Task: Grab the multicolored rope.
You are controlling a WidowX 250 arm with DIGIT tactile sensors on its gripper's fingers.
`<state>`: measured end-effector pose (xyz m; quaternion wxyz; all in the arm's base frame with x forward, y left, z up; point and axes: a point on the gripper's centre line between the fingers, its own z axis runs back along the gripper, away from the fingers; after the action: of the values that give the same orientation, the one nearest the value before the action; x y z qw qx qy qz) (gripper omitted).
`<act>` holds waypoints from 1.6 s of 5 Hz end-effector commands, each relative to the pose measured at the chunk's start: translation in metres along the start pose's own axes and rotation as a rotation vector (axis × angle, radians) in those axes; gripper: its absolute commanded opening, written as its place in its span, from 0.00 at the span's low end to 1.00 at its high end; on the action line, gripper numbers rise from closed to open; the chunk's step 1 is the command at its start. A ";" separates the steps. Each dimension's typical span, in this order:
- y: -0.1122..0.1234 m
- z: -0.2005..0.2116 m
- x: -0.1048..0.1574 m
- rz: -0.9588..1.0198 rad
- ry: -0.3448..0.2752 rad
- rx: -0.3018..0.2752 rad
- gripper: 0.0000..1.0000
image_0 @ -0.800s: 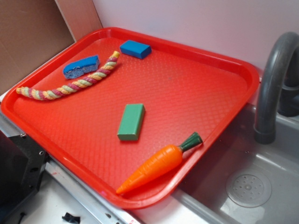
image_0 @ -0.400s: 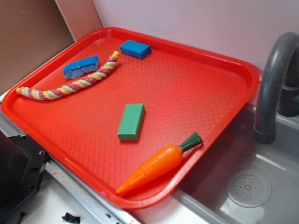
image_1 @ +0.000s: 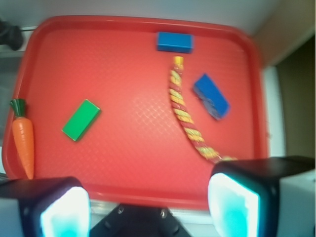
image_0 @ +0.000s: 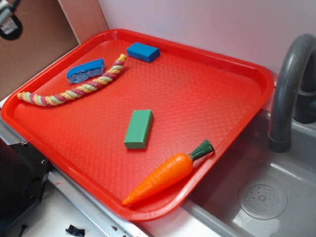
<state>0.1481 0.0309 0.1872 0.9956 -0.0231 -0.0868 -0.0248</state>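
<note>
The multicolored rope (image_0: pixel 74 92) (image_1: pixel 186 114), twisted from pink-red, yellow and pale green strands, lies curved across the far left part of the red tray (image_0: pixel 207 52) (image_1: pixel 123 195). In the wrist view its near end disappears behind my right finger. My gripper (image_1: pixel 148 207) hangs high above the tray's near rim, open, with nothing between its pale pads. In the exterior view only a small piece of the arm shows at the top left corner; it is a fingertip.
On the tray also lie a blue sponge (image_0: pixel 86 69) beside the rope, a blue block (image_0: pixel 143 51), a green block (image_0: pixel 138 129) and an orange toy carrot (image_0: pixel 168 173). A grey sink with a faucet (image_0: pixel 289 84) is to the right; a brown panel stands behind left.
A piece of the arm has come into the top left corner of the exterior view. Nothing on the tray has moved.
</note>
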 end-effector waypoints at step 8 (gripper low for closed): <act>0.046 -0.167 0.017 -0.196 0.195 0.137 1.00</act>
<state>0.1888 0.0667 0.0189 0.9917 0.0483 0.0183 -0.1180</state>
